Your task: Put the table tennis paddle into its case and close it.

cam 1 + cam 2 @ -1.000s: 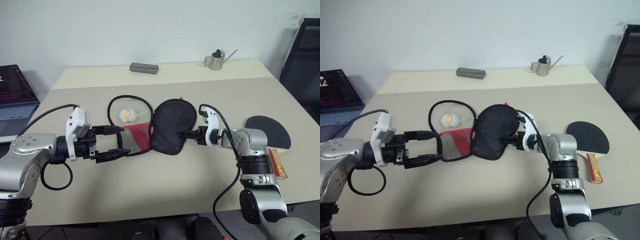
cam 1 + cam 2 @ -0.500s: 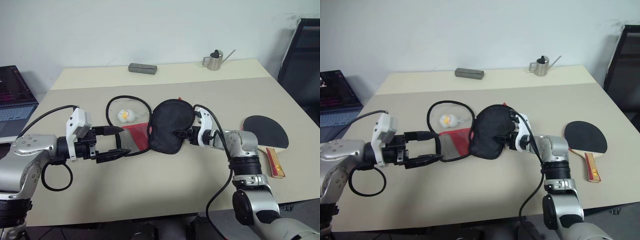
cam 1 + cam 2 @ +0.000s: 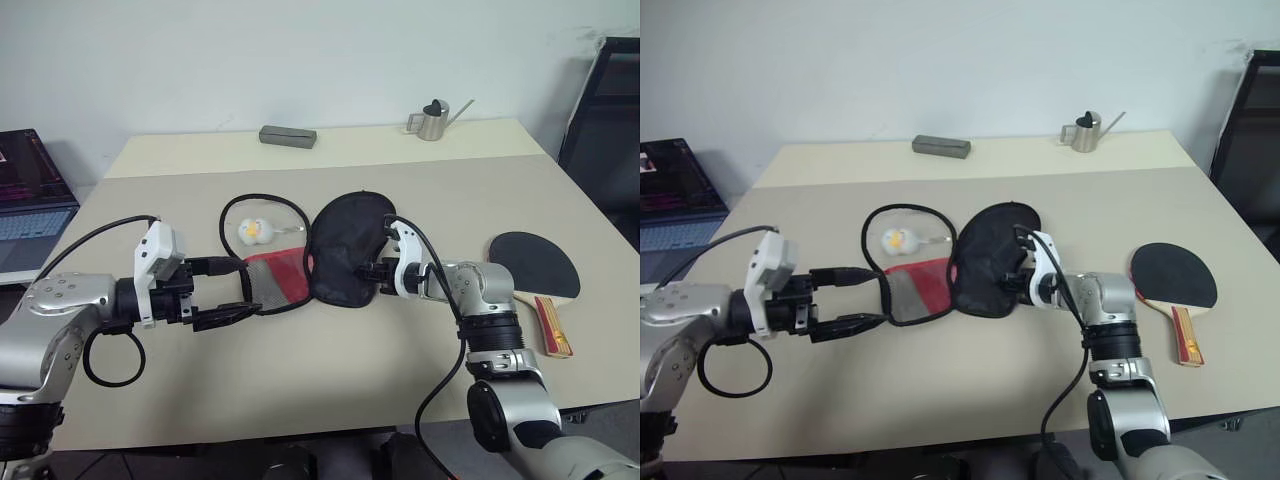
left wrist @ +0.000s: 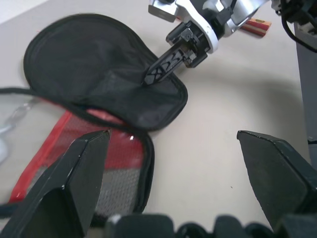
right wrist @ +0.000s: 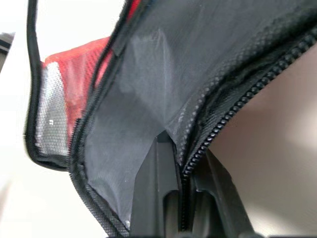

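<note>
Case [image 3: 330, 250] lying unzipped on table [image 3: 330, 370], black flap folded over toward right gripper [image 3: 372, 269]. Right gripper pinched tight on flap's zippered edge, fingers [image 5: 166, 198] clamped either side of fabric. Left gripper [image 3: 232, 290] spread wide, holding nothing, hovering just beside red mesh half of case, on side opposite right gripper. Ball charm [image 3: 250, 230] just beyond left gripper's tips. Table tennis paddle [image 3: 535, 270] flat on table, well apart from case, out past right arm's elbow.
</note>
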`<state>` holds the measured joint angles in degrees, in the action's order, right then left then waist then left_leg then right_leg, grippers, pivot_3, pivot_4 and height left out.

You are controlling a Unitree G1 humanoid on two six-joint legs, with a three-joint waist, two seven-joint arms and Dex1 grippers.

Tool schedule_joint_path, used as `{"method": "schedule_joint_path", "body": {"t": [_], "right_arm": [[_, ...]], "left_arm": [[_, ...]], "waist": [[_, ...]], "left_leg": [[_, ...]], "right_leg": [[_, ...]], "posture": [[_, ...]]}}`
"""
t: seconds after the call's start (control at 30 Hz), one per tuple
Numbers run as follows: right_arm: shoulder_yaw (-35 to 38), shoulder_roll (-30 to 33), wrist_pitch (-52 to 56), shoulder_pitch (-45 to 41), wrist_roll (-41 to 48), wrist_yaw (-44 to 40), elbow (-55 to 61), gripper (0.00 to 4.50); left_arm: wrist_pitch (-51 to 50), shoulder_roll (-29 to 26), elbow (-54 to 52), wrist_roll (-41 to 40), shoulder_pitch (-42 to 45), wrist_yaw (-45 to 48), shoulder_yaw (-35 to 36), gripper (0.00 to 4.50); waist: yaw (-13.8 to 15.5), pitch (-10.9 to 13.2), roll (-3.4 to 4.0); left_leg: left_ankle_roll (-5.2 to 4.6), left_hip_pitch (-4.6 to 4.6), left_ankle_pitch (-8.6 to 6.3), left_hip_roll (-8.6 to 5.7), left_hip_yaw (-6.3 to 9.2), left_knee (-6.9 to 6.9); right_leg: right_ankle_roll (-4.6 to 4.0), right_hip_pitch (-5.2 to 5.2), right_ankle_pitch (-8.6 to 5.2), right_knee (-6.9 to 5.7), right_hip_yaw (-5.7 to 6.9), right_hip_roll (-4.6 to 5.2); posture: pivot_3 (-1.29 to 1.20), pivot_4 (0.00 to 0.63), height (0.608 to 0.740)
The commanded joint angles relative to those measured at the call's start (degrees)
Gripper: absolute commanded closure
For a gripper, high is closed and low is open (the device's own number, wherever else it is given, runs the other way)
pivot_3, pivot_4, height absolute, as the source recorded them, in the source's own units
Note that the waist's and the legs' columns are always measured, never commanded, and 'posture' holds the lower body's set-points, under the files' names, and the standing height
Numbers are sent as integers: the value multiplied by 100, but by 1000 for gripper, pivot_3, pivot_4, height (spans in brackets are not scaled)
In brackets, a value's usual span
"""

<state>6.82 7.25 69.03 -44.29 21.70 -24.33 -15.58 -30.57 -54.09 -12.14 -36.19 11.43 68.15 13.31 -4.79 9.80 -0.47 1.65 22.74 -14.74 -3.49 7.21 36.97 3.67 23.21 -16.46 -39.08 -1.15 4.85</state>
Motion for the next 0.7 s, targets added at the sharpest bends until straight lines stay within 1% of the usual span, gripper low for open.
{"method": "schedule_joint_path", "body": {"t": [0.03, 0.23, 0.43, 0.7], "right_arm": [[-119, 250, 154, -20, 146, -198, 199, 4472], [-422, 758, 256, -8, 151, -510, 266, 4472], [-919, 1386, -136, -247, -42, -1005, -107, 4472], [-1291, 1614, -877, -812, -401, -1409, -968, 4472]], "left_arm": [[104, -44, -227, 2, -20, 8, 90, 0], [102, -40, -242, 35, -14, 27, 46, 0], [102, -18, -236, 59, 37, 33, -40, 0], [112, -7, -208, 71, 84, 41, -103, 0]], "waist": [[1, 0, 0], [3, 0, 0], [8, 0, -1], [9, 0, -1]], "left_leg": [[0, 0, 0, 0, 0, 0], [-1, 1, 0, 0, -1, 0], [-1, 1, 0, -1, -2, 1], [-1, 2, 0, 0, -5, 1]], "right_leg": [[0, 0, 0, 0, 0, 0], [0, -1, 0, 1, 1, 0], [0, -2, 0, 2, 2, 1], [0, -2, 0, 2, 2, 1]], "posture": [[0, 150, 740], [0, 150, 740], [0, 150, 740], [0, 150, 740]]}}
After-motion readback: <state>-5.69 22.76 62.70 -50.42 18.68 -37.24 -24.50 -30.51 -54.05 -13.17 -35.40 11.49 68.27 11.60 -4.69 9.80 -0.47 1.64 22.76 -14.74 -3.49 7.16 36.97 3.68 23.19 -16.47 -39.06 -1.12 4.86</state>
